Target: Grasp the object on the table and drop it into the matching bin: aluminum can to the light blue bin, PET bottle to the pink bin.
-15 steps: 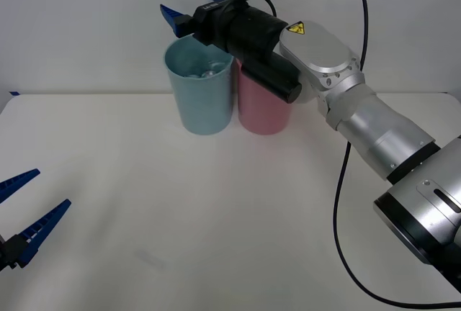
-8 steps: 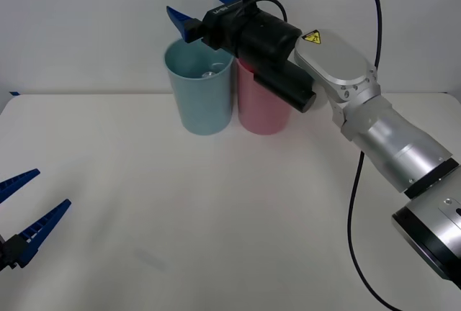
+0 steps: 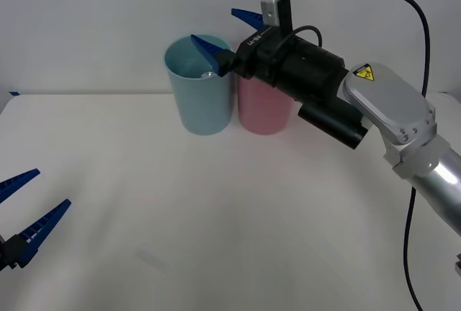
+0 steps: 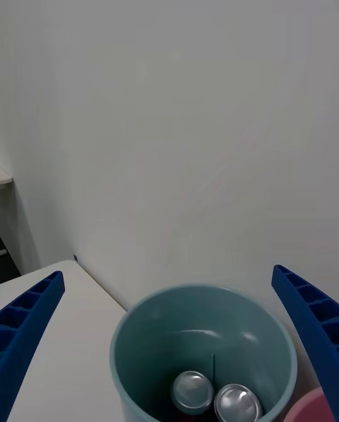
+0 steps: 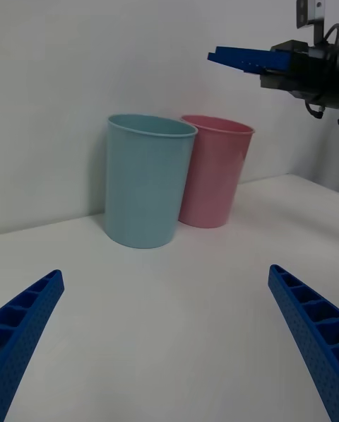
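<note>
1. Front view shows our left gripper [image 3: 25, 214] nearest, low at the left edge over the white table [image 3: 216, 217], its blue fingers spread and holding nothing; we take it as parked.
2. Farther out, the right gripper [image 3: 229, 34] hangs above the rims of the two bins, its fingers splayed wide with nothing between them.
3. Beneath it stands the light blue bin [image 4: 203, 337], touching the pink bin [image 3: 263, 106] at its side.
4. Right wrist view looks down into the blue bin: the aluminum can [image 4: 193, 391] lies at the bottom, silver top up, beside a second silver top [image 4: 238, 402] (apparently another can).
5. We judge the drop done. Such a can is light, thin-walled and smooth, easily dented; a grip is best taken around the middle of the body, squeezed gently.
</note>
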Controlling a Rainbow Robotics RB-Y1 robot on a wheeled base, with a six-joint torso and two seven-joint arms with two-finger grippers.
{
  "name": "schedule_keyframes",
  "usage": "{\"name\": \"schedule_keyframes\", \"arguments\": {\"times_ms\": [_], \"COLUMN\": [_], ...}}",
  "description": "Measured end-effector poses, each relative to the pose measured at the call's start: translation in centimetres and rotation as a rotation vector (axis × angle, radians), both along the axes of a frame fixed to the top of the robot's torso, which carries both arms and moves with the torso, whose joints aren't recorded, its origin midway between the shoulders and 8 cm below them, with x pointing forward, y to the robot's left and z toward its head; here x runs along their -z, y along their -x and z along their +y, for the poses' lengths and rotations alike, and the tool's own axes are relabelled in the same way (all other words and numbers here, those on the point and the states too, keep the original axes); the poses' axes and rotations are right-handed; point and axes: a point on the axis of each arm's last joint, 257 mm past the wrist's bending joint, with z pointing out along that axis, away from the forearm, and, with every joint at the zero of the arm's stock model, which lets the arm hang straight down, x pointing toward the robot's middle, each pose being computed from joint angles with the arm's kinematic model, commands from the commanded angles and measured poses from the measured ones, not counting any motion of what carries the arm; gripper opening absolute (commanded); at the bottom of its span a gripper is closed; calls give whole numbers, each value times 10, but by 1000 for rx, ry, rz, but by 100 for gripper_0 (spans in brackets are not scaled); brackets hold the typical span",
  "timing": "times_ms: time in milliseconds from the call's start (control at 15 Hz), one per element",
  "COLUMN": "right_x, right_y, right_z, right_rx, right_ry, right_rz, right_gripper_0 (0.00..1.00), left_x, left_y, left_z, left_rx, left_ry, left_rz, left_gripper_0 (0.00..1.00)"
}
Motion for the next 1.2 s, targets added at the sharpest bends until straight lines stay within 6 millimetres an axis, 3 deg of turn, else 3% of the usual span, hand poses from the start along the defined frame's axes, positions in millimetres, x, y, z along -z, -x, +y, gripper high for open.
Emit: {"name": "schedule_keyframes", "arguments": {"times_ms": [400,733,1200], "right_x": [22,43,90], "right_y": [49,87,120], "right_z": [-45,-94,-178], "right_rx": [-67,-58,9], "right_ry": [29,38,145], "right_rz": [0,-2,-37], "right_gripper_0": [100,100,100], "left_x": [0,0,0], "left_y": [0,0,0], "left_z": [0,0,0], "left_rx": [0,0,0], "left_ry": [0,0,0], "left_rz": [0,0,0], "left_gripper_0": [100,100,100]}}
